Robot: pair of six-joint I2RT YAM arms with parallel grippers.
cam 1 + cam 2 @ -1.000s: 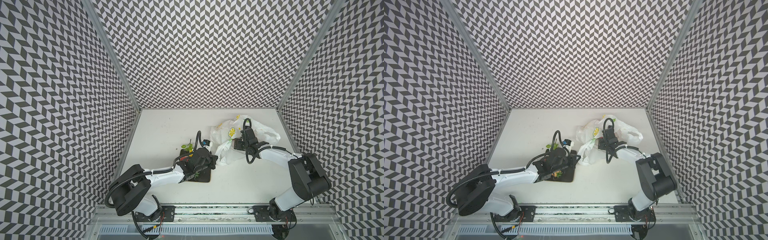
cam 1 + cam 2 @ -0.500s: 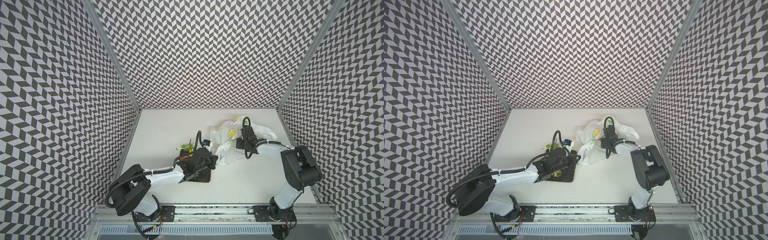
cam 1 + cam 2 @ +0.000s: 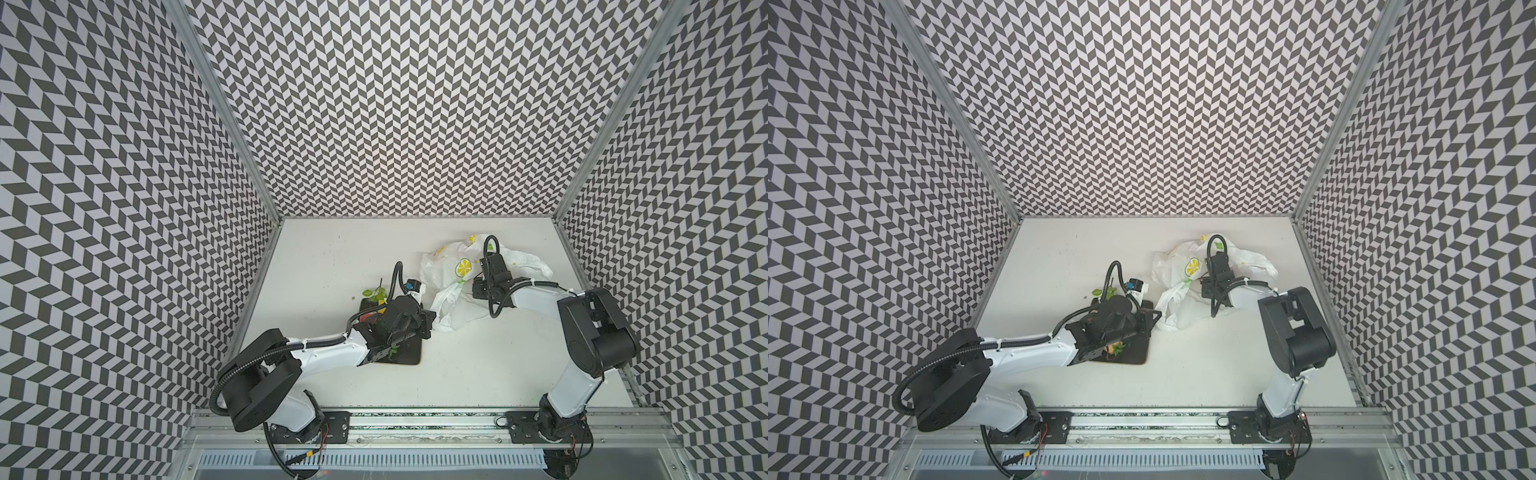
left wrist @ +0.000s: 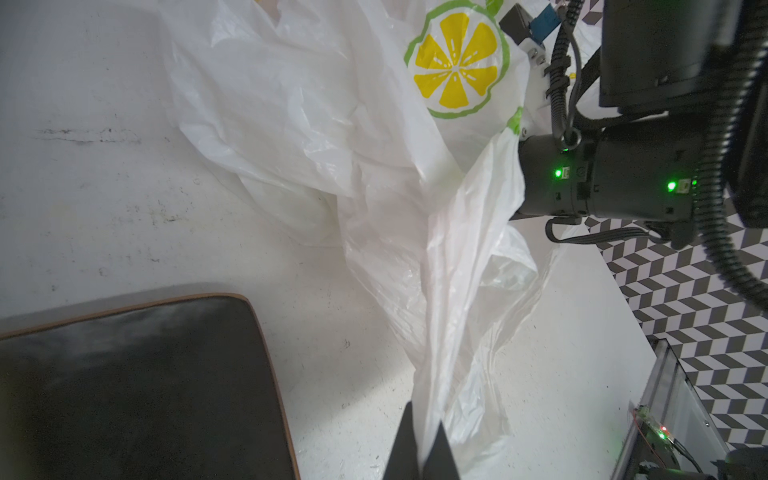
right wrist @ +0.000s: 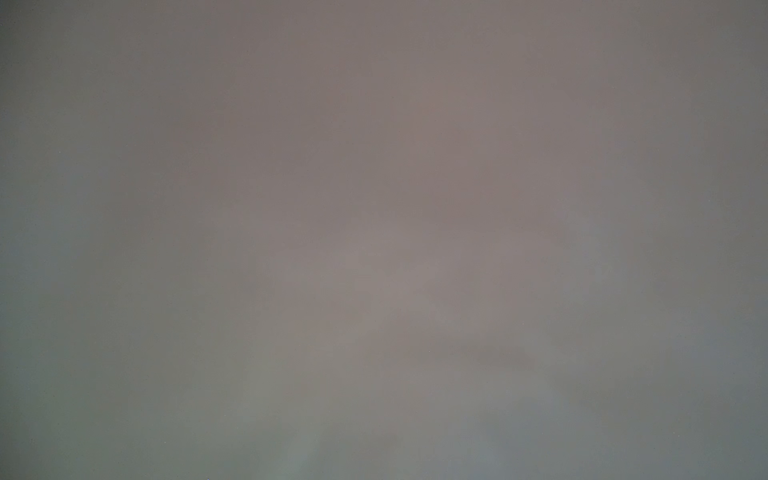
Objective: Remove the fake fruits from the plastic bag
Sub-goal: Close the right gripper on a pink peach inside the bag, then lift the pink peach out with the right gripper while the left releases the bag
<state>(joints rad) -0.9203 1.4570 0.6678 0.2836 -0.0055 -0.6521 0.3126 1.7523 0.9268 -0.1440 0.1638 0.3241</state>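
Emptying the plastic bag (image 3: 451,266), far right on the desk (image 3: 332,257): left pincer (image 4: 422,451) clamps its near edge; right pincer (image 3: 477,286) buried inside, opening untellable. Some fake fruits (image 3: 1111,348) lie on the dark plate (image 4: 145,395); next, probably extract another.

The plate (image 3: 409,353) lies on the table (image 3: 332,257), near the middle in both top views. Some fake fruits (image 3: 1113,348) lie on the plate, partly hidden under the left arm (image 3: 332,357). A leafy twig (image 3: 376,293) sticks out past the plate's 11 o'clock corner. The plastic bag (image 3: 440,270) lies at 2 o'clock from the plate, just beside it. The left gripper (image 4: 424,440) sits between them, touching the bag's 7 o'clock end.
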